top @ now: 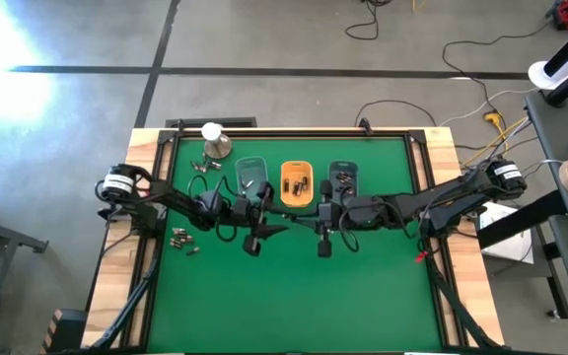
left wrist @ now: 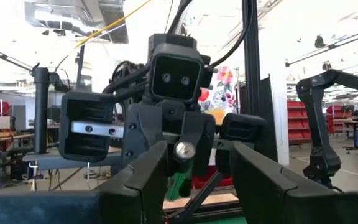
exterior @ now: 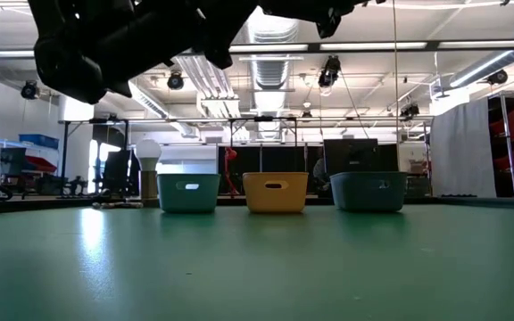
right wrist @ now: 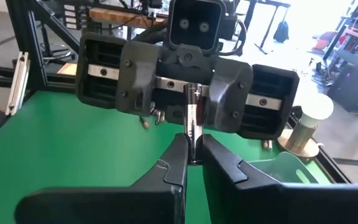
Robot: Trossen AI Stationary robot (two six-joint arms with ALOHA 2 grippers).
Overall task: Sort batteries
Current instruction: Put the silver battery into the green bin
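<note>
Pincers meet above the green tabletop (top: pixel 294 296): we see our left pincer (right wrist: pixel 191 93) open and right pincer (right wrist: pixel 191 158) clamped on one upright silvery battery (right wrist: pixel 192 121). Loose batteries (top: pixel 183 239) lie at nine o'clock; others sit in the orange tray (top: pixel 296 184) at twelve o'clock, between two blue-green trays (top: pixel 252 177).

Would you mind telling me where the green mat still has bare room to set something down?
The green mat is bare across its near half, below both arms, and along its right side beyond the dark tray. It is crowded at the far edge: three trays, the metal dome and loose batteries at left.
</note>
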